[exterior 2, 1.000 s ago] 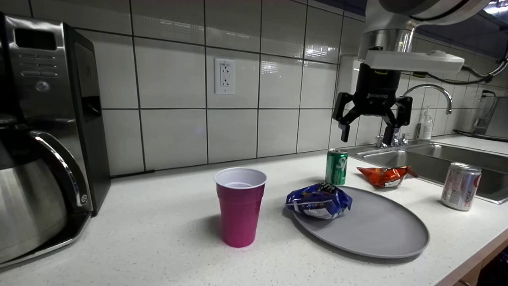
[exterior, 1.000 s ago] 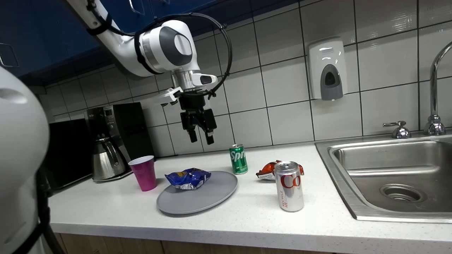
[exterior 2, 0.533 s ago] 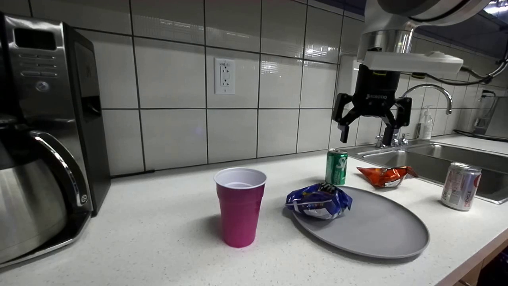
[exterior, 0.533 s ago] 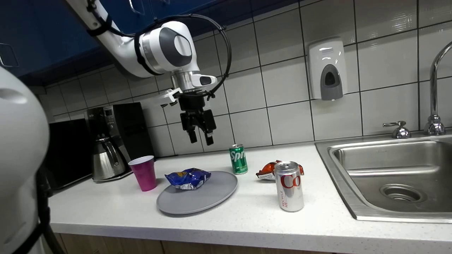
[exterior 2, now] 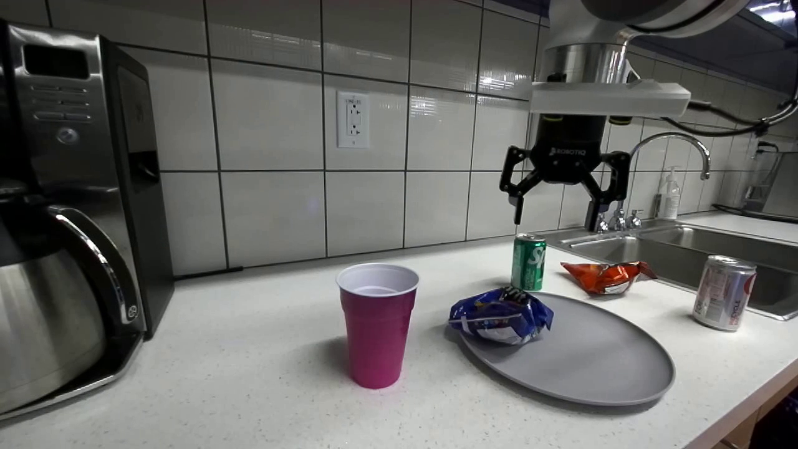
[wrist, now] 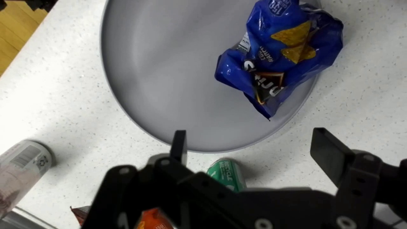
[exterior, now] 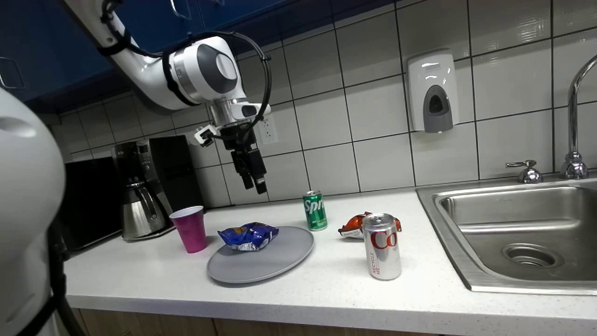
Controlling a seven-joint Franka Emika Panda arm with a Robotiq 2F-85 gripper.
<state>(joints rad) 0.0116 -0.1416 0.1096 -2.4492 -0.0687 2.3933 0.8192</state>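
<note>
My gripper [exterior 2: 555,218] hangs open above the counter, with nothing between its fingers. In the wrist view, the green Sprite can [wrist: 226,174] shows below and between the spread fingers, partly covered by the gripper's body. That can [exterior: 315,211] stands upright behind the grey plate [exterior: 261,268]. A crumpled blue chip bag [wrist: 286,57] rests at the plate's edge, overhanging the rim. The pink cup [exterior 2: 377,330] is upright beside the plate. An orange chip bag [exterior 2: 608,276] lies on the counter near the sink, close to a silver Coke can [exterior: 382,252]. The gripper touches none of these.
A coffee maker with a steel carafe [exterior: 142,212] stands at the counter's far end. The steel sink [exterior: 513,224] and its faucet [exterior: 574,116] are at the opposite end. A tiled wall runs behind, with a soap dispenser [exterior: 431,93] on it; blue cabinets [exterior: 116,37] hang above.
Over the last half second the arm and gripper have shifted left in both exterior views, and the wrist has turned a little. The gripper stays open. Objects on the counter have not moved.
</note>
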